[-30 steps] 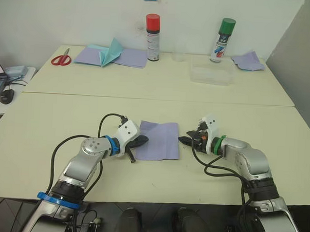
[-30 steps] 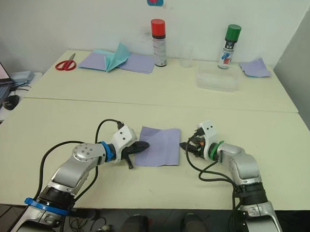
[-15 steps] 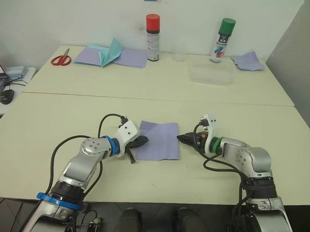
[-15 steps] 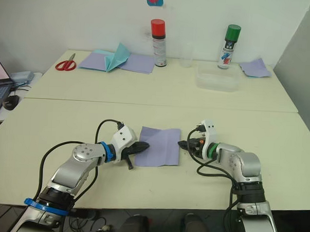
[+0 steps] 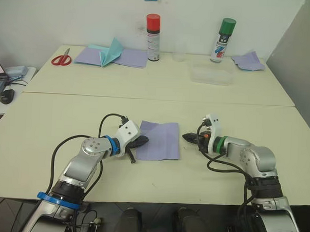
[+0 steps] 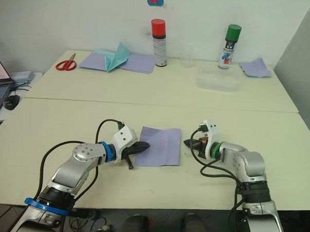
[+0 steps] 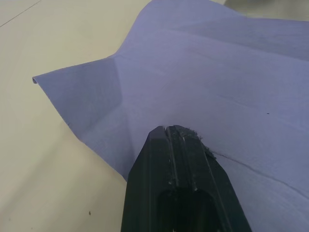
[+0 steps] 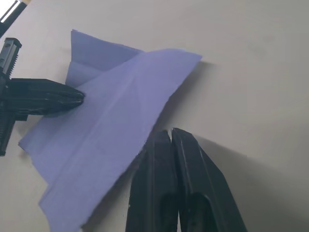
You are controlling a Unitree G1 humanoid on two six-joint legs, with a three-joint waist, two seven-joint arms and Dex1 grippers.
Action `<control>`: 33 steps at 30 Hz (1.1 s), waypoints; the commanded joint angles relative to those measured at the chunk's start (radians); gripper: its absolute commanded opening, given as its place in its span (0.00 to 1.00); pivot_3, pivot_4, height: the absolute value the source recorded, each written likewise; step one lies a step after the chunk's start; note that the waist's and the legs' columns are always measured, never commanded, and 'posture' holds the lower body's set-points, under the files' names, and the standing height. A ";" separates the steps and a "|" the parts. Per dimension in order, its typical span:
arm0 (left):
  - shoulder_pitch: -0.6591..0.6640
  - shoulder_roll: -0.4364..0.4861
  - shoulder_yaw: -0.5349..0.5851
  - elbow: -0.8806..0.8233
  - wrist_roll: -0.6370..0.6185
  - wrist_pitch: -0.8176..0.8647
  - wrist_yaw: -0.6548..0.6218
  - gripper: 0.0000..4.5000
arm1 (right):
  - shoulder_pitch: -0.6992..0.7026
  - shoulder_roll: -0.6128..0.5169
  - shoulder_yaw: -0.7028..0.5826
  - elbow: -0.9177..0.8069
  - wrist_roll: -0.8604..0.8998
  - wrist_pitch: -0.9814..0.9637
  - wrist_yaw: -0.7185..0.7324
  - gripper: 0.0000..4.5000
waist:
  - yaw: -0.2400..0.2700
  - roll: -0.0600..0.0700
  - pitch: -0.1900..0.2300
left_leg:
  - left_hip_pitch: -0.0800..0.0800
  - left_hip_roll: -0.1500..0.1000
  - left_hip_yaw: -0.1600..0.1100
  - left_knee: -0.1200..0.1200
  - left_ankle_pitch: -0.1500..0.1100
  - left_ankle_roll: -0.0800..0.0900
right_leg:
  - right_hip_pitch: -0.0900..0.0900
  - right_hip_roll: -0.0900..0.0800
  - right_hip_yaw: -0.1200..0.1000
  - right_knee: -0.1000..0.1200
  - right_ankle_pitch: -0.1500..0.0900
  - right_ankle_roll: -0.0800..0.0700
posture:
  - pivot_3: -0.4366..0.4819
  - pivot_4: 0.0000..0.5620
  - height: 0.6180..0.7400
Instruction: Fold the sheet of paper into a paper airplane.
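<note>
The sheet of paper [image 5: 158,141] lies flat near the front middle of the near table [image 5: 52,122], between both arms. Left gripper [image 5: 139,141] has its fingers pressed together, tips resting on the sheet's left edge; whether paper is pinched between them or only pinned under them can't be told. Right gripper [image 5: 187,137] is also closed, holding nothing, just beside the right edge and not touching it.

Risks: the sheet is thin and the left edge curls up slightly, so a sideways push from the right could buckle or slide it rather than fold it. If the left tips slip, the sheet rotates and any crease lands off the existing fold lines.

Orientation: roughly square, no clear long axis or point; edges run about parallel to the table edge, and the faint creases include diagonals at the corners.
</note>
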 commanded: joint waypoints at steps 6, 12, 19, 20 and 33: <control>0.011 -0.005 -0.037 0.027 0.026 0.012 -0.018 0.00 | -0.021 -0.017 0.068 0.017 -0.047 -0.099 0.042 0.00 | 0.000 0.000 0.000 | 0.000 0.000 0.000 0.000 0.000 0.000 | 0.000 0.000 0.000 0.000 0.000 0.000 | 0.48 0.27 1.00; 0.012 -0.004 -0.036 0.029 0.028 0.010 -0.018 0.00 | -0.023 0.016 0.046 0.023 -0.029 -0.066 0.029 0.00 | 0.000 0.000 0.000 | 0.000 0.000 0.000 0.000 0.000 0.000 | 0.000 0.000 0.000 0.000 0.000 0.000 | 0.48 0.27 1.00; 0.013 -0.006 -0.033 0.029 0.030 0.010 -0.015 0.00 | -0.042 0.050 -0.014 0.042 0.001 -0.018 -0.012 0.28 | 0.000 0.000 0.000 | 0.000 0.000 0.000 0.000 0.000 0.000 | 0.000 0.000 0.000 0.000 0.000 0.000 | 0.48 0.27 1.00; 0.013 -0.006 -0.033 0.030 0.031 0.010 -0.015 0.00 | -0.044 0.051 -0.015 0.046 0.002 -0.012 -0.013 0.35 | 0.000 0.000 0.000 | 0.000 0.000 0.000 0.000 0.000 0.000 | 0.000 0.000 0.000 0.000 0.000 0.000 | 0.48 0.27 1.00; 0.017 -0.011 -0.029 0.028 0.029 0.011 -0.017 0.00 | -0.071 0.135 -0.089 0.075 0.074 0.122 -0.076 0.43 | 0.000 0.000 0.000 | 0.000 0.001 0.000 0.000 0.000 0.000 | 0.000 0.000 0.000 0.000 0.000 0.000 | 0.48 0.27 1.00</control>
